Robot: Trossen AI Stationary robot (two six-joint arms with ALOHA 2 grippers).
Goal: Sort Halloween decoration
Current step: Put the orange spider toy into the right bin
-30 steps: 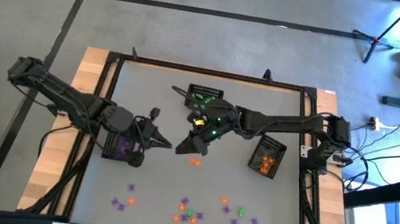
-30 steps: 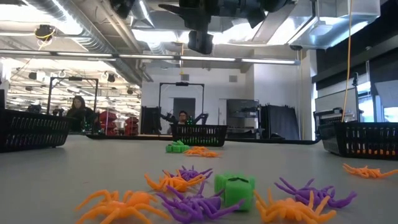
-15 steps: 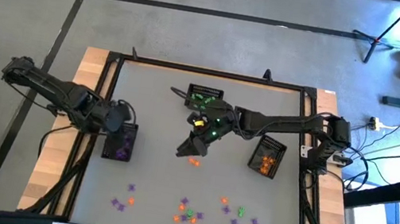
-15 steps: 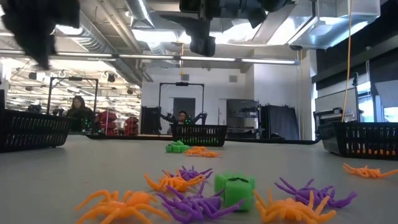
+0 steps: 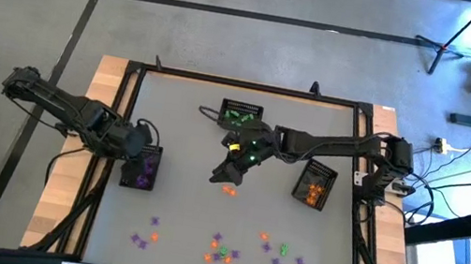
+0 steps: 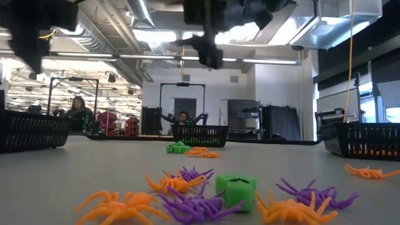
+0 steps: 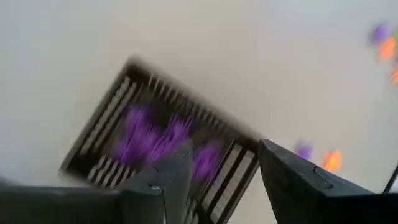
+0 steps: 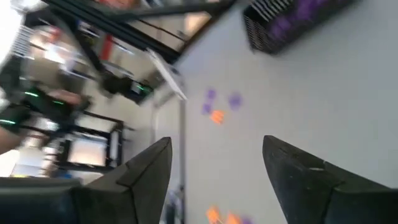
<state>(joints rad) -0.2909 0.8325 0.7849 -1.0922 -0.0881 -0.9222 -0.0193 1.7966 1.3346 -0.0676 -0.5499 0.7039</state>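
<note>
- Many Halloween decoration trinkets (image 5: 222,248) in purple, orange and green lie scattered along the lower middle of the high view; in the low view you see them as spider shapes and a green block in the foreground.
- One orange trinket (image 5: 228,189) sits beside a green one near the centre of the worktop (image 5: 188,134), just below your right gripper (image 5: 221,177).
- Three black mesh baskets stand on the worktop: the purple basket (image 5: 141,169) at centre left holds purple pieces, the green basket (image 5: 240,113) at upper centre holds green ones, and the orange basket (image 5: 315,184) at centre right holds orange ones.
- Your right gripper hangs above the worktop near the centre, below the green basket; its fingers (image 8: 143,180) are spread apart with nothing between them in the right wrist view.
- Your left gripper (image 5: 141,144) is at the upper edge of the purple basket; the left wrist view looks down on the purple pieces, and its fingers (image 7: 177,174) stand parted and empty.
- Beyond the worktop, the low view shows a person (image 6: 79,112) seated at far left of the room.
</note>
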